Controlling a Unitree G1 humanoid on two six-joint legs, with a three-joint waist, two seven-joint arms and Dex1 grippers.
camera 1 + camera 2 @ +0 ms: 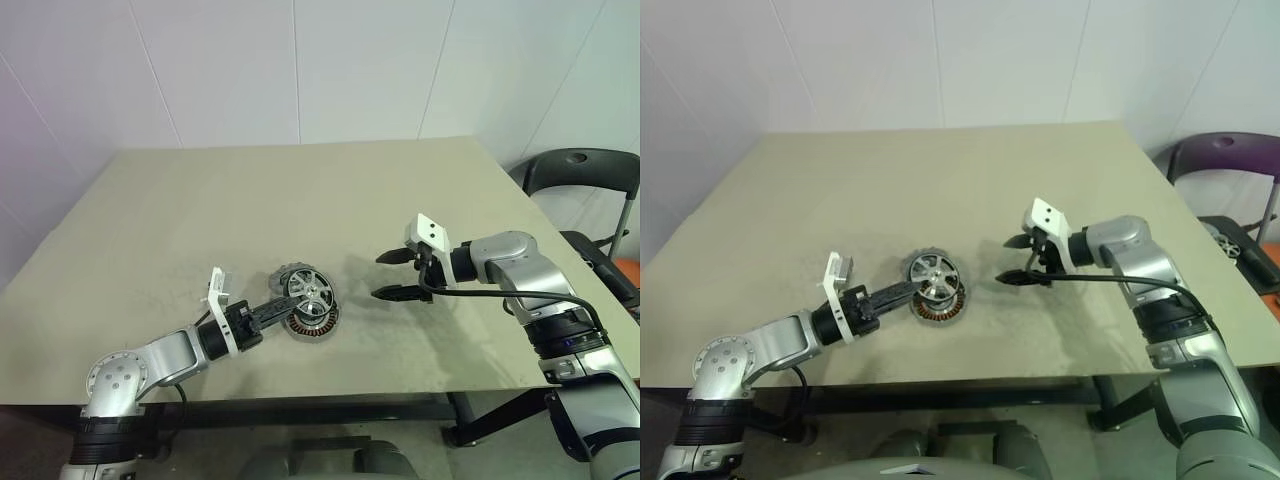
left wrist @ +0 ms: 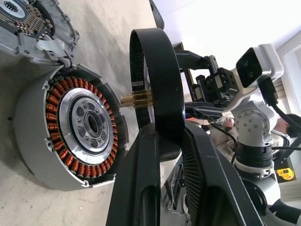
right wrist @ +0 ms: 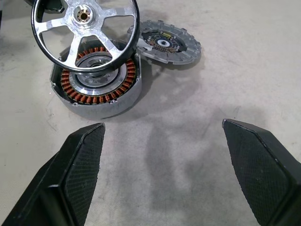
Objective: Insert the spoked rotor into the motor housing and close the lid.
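Note:
The spoked rotor (image 3: 84, 28), with a shiny rim and silver spokes, hangs tilted just over the motor housing (image 3: 96, 89). My left gripper (image 1: 290, 298) is shut on its rim. In the left wrist view the rotor (image 2: 157, 70) shows edge-on, and its brass shaft points at the housing's (image 2: 80, 127) bearing centre with a gap between them. The housing of copper windings rests on the table. The grey toothed lid (image 3: 167, 42) lies flat right beside it, inner side up. To the right, apart from these parts, my right gripper (image 1: 395, 275) stands open and holds nothing.
The beige table (image 1: 200, 200) has broad bare surface around the parts. A dark chair (image 1: 580, 175) stands off the table's right side. A white wall rises behind the far edge.

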